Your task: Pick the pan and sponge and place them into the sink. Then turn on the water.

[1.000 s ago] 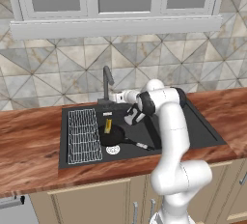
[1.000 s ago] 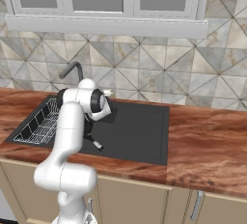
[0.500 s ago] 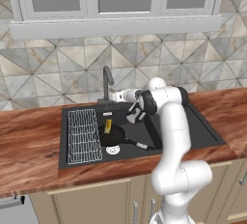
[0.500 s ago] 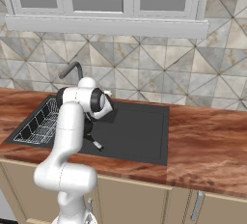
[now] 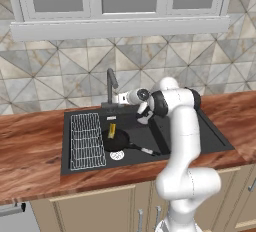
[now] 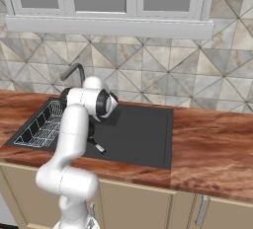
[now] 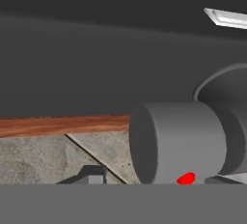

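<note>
The black pan [image 5: 116, 141] lies in the matte black sink [image 5: 200, 136], its thin handle pointing right to a light tip [image 5: 149, 151]. The yellow and green sponge [image 5: 112, 130] stands in the back left of the pan in the basin. My gripper [image 5: 121, 98] reaches left to the foot of the dark grey faucet [image 5: 111, 83]. In the hand view a grey cylinder with a red dot [image 7: 178, 141] sits very close in front of the hand. How the jaws stand is not clear. No water stream shows under the spout.
A white wire rack [image 5: 86, 141] fills the sink's left part, with the round silver drain [image 5: 116, 156] in front of the pan. Wooden counter [image 5: 30, 151] surrounds the sink, and the tiled wall rises behind it. The right base view shows the faucet [image 6: 74, 71] behind my arm.
The arm has shifted slightly at the faucet's foot. Pan and sponge lie where they were.
</note>
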Robot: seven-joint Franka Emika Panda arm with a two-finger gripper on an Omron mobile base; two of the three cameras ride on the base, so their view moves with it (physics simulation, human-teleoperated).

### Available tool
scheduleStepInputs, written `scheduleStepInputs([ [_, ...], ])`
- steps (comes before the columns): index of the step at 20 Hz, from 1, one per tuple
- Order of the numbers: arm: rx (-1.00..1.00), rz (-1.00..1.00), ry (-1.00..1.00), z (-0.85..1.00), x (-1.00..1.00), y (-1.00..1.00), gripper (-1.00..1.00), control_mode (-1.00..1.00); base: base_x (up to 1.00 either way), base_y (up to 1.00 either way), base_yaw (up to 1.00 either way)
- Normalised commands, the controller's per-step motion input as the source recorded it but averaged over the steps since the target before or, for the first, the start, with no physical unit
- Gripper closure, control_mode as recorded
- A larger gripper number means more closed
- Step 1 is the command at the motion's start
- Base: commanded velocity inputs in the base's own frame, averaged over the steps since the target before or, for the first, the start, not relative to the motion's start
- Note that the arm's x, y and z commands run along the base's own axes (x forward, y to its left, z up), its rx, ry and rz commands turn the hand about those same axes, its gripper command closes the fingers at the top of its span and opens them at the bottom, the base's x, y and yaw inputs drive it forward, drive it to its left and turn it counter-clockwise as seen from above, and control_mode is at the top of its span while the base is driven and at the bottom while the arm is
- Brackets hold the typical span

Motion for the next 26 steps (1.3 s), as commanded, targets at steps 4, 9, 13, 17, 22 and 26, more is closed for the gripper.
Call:
scheduleStepInputs([
  [4, -0.02, -0.02, 0.17, -0.29, 0.07, 0.04, 1.00, -1.00, 0.00, 0.00, 0.00],
  [9, 0.00, -0.01, 0.08, -0.23, -0.02, -0.31, 1.00, -1.00, 0.00, 0.00, 0.00],
  [13, 0.01, -0.06, 0.06, -0.23, -0.09, -0.53, 1.00, -1.00, 0.00, 0.00, 0.00],
  [17, 0.02, -0.07, 0.07, -0.20, -0.09, -0.54, 1.00, -1.00, 0.00, 0.00, 0.00],
  [22, 0.03, -0.09, 0.10, -0.30, -0.06, -0.47, 1.00, -1.00, 0.00, 0.00, 0.00],
  [26, 0.04, -0.08, 0.08, -0.35, -0.08, -0.54, 1.00, -1.00, 0.00, 0.00, 0.00],
])
